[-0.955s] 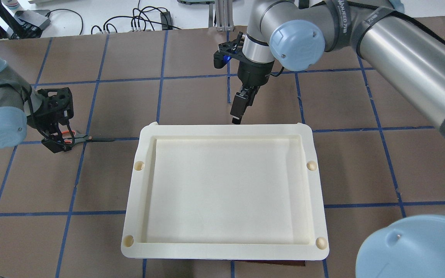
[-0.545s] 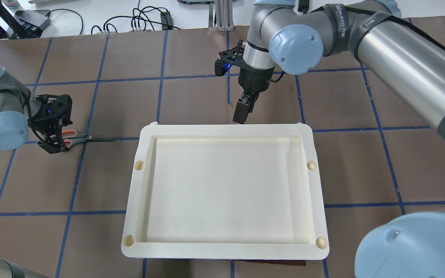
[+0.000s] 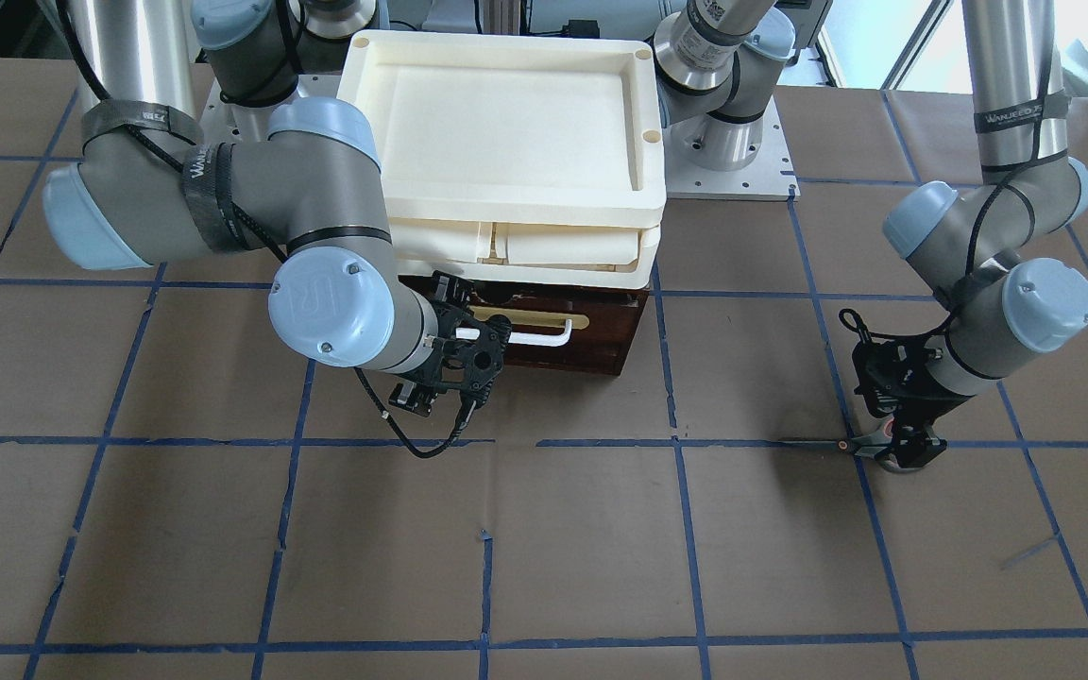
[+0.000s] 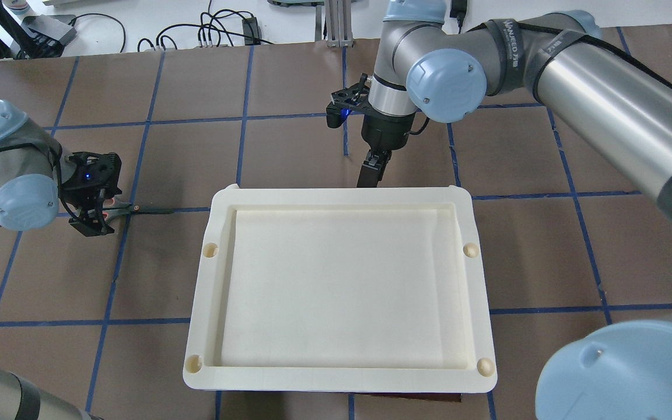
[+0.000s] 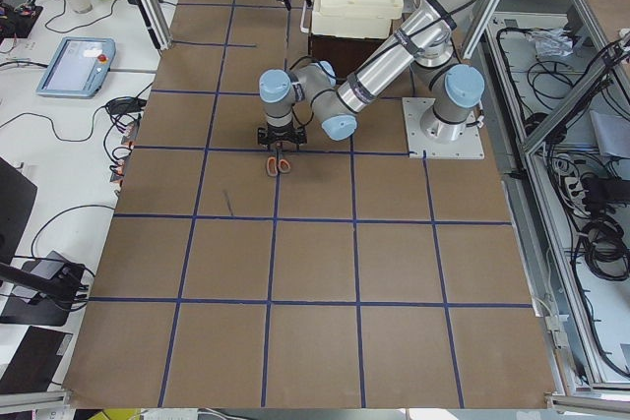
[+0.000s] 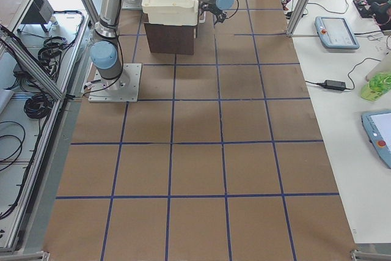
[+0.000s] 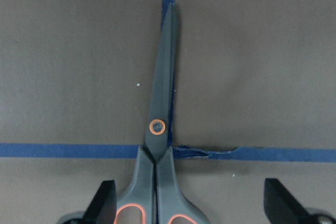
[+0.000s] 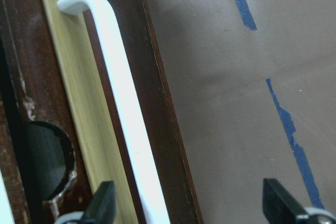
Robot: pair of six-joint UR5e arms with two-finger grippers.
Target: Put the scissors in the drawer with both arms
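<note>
The scissors [image 7: 160, 129] lie flat and closed on the brown table, blades pointing toward the trays, as the overhead view [image 4: 137, 209] shows. My left gripper [image 7: 191, 203] is open and low over their grey handles, one finger on each side; it also shows in the overhead view [image 4: 98, 217]. The dark wooden drawer [image 3: 601, 345] sits pushed in under the cream trays. My right gripper [image 8: 191, 203] is open at the drawer front, and the white bar handle [image 8: 126, 114] runs between its fingers, close to one of them. In the front view the right gripper [image 3: 487, 328] is at the handle's end.
Stacked cream plastic trays [image 4: 336, 195] sit on top of the drawer's cabinet and hide it from overhead. Blue tape lines [image 7: 63, 150] grid the table. The robot's base plate [image 3: 742, 179] is behind the trays. Cables and devices lie beyond the table's far edge [image 4: 207, 32].
My left gripper has turned and dropped lower over the scissors' handles. My right gripper has moved down toward the trays' far edge, closer to the drawer front.
</note>
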